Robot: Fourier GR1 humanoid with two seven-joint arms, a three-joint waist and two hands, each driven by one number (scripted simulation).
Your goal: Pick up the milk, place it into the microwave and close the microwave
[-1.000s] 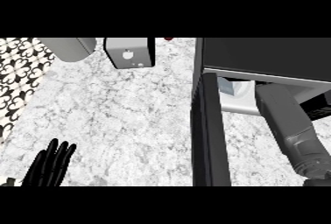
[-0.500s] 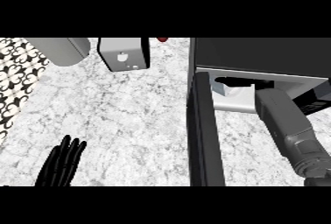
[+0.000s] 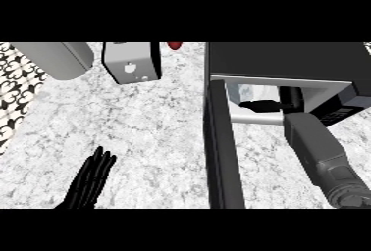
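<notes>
One pale milk [image 3: 246, 93] inside open microwave [image 3: 290, 61].

The counter [image 3: 145, 127] is white with grey marble swirls. At its far left edge runs a strip of black and white curly pattern [image 3: 13, 83]. The microwave [image 3: 282, 59] is black on top, and its open door [image 3: 221, 152] is black too. Inside, the microwave looks pale grey and white. The left hand [image 3: 91, 181] is black. The right hand [image 3: 272, 104] is black, on a grey forearm [image 3: 322, 157]. A grey box [image 3: 130, 61] has a white mark on it. Another grey thing [image 3: 54, 59] stands beside it. A small red thing [image 3: 174, 45] shows at the back
</notes>
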